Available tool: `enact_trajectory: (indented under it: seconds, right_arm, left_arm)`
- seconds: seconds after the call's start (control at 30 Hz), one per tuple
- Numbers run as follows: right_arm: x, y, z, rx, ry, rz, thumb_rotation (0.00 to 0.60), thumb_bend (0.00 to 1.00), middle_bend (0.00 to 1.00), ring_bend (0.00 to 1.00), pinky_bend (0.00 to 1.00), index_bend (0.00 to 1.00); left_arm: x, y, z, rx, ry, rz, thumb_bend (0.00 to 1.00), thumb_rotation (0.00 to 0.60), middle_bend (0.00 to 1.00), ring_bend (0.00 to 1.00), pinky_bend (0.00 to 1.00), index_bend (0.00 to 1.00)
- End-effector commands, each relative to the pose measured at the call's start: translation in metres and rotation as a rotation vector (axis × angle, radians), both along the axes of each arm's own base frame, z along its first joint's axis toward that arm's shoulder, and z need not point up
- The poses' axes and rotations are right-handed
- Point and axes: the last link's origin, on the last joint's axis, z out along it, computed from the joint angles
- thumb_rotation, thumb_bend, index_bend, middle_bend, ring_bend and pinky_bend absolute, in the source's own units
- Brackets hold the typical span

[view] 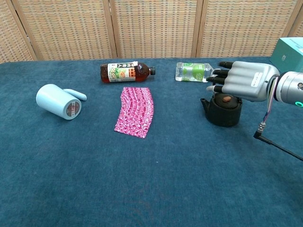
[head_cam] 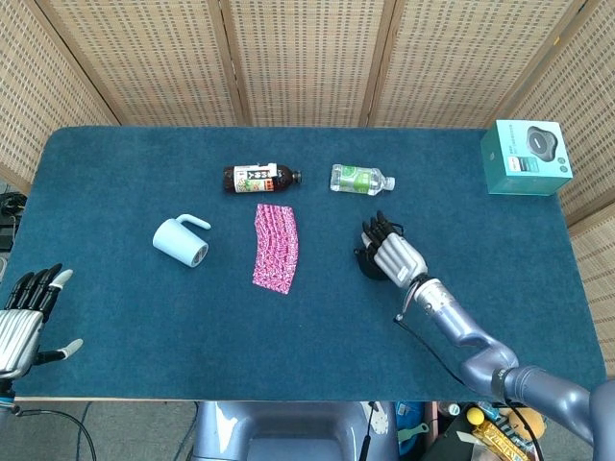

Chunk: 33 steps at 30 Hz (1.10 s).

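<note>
My right hand (view: 242, 81) (head_cam: 392, 252) has its fingers stretched out over a small black round pot (view: 222, 110) (head_cam: 365, 263) that has a red dot on top; it holds the pot by its handle. A clear bottle with a green label (view: 191, 72) (head_cam: 359, 179) lies just beyond the hand. At the table's near left corner my left hand (head_cam: 23, 318) stays open with fingers apart, away from every object; the chest view does not show it.
A brown bottle (head_cam: 259, 178) (view: 124, 72) lies on its side at the back. A pink patterned packet (head_cam: 276, 248) (view: 136, 111) and a light blue mug (head_cam: 181, 240) (view: 58, 101) lie left of centre. A teal box (head_cam: 526, 157) (view: 289, 49) stands far right.
</note>
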Motion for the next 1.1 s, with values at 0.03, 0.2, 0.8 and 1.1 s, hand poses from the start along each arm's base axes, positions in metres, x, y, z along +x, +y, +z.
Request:
enact_trajectory:
  seconds: [0.03,0.2,0.8,1.1]
  right_arm:
    - [-0.006,-0.004,0.009,-0.053,-0.007,-0.109,0.6,1.0,0.06,0.0,0.04,0.1]
    - [-0.005,-0.002,0.017,-0.064,-0.021,-0.15,0.6,1.0,0.06,0.0,0.04,0.1]
    - [0.023,-0.008,0.055,0.041,-0.794,-0.359,0.6,0.39,0.0,0.0,0.04,0.37]
    - [0.012,-0.014,0.044,0.054,-0.87,-0.479,0.6,0.49,0.0,0.0,0.04,0.47]
  left_arm:
    - [0.0,0.0,0.0,0.0,0.0,0.002,0.01,0.6,0.0,0.0,0.0,0.0]
    - [0.0,0.0,-0.001,-0.005,0.003,0.001,0.01,0.6,0.0,0.0,0.0,0.0]
    - [0.0,0.0,0.0,-0.008,0.0,0.003,0.01,0.6,0.0,0.0,0.0,0.0]
    - [0.0,0.001,-0.002,-0.016,-0.001,0.007,0.01,0.6,0.0,0.0,0.0,0.0]
